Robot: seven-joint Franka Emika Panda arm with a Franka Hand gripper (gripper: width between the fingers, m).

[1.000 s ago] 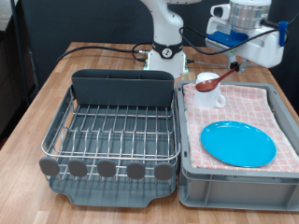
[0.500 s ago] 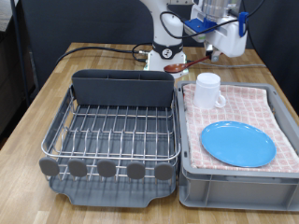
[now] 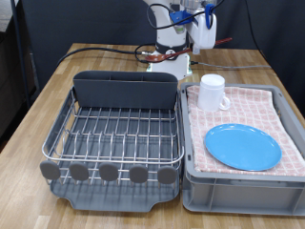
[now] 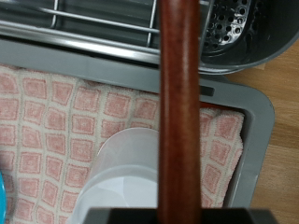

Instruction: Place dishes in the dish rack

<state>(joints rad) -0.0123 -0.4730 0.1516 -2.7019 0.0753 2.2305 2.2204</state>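
Brown spoon clamped in claw above bin's far end; mug beneath.

Setting: robotics lab, staged kitchen task. Evidence: arm base bolted on wooden counter, loose black cables, dark curtain backdrop, dish rack beside cloth-lined grey bin.

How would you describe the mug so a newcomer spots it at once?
Find the grey bin lined with pink checked cloth on the exterior view's right. The mug stands upside down at its far end, beyond the flat blue plate. It is the only white, handled thing there.
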